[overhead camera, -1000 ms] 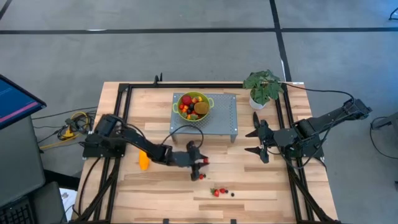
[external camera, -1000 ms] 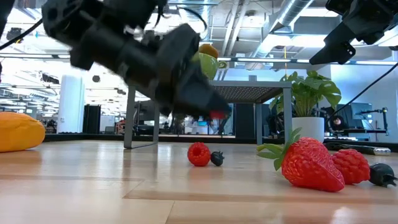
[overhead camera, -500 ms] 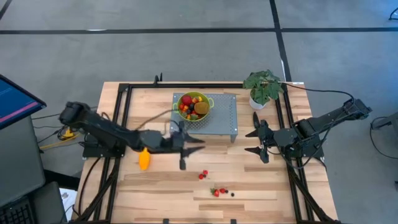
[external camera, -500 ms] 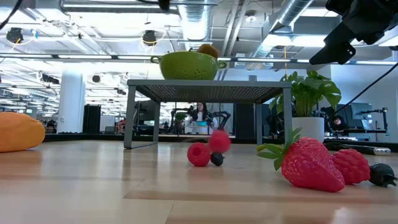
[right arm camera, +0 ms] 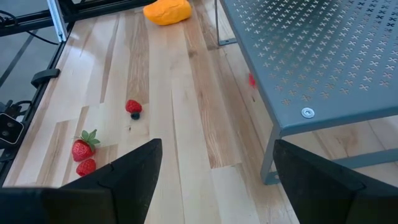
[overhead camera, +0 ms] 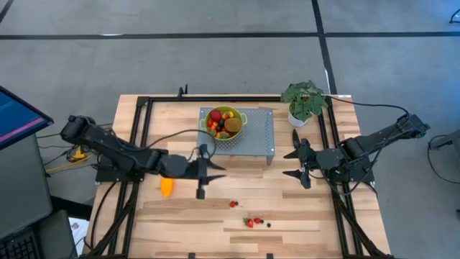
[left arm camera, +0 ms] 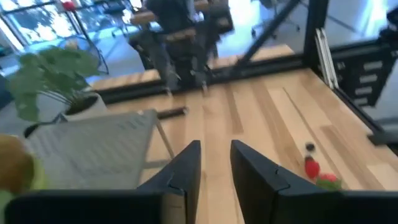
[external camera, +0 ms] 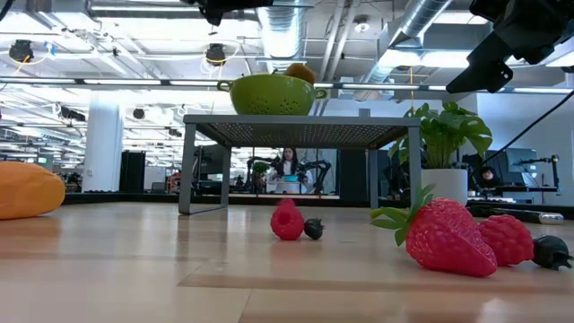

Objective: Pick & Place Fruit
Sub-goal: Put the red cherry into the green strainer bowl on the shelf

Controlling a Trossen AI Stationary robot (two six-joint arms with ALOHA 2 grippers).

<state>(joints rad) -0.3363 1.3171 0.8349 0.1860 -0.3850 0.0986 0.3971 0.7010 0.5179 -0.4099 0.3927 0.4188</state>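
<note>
Fruit is split between two places: a green colander [overhead camera: 223, 122] full of red, orange and brown pieces sits on the grey perforated stand [overhead camera: 251, 137] at the back of the counter [overhead camera: 302, 208], and the rest lies loose on the wood. A long orange-yellow fruit [overhead camera: 166, 186] rests near the left arm, a raspberry [overhead camera: 232, 204] with a dark berry touching it [external camera: 312, 229] lies in front of the stand, and nearer the front edge are a strawberry [external camera: 439, 236], a second red berry [external camera: 508, 239] and another dark berry [external camera: 548, 252]. The left pincer [overhead camera: 200, 173] hangs above the counter just before the stand, fingers slightly parted and holding nothing. The right pincer [overhead camera: 297, 165] waits beside the stand's right end, spread wide and empty, near the potted plant [overhead camera: 305, 101].
</note>
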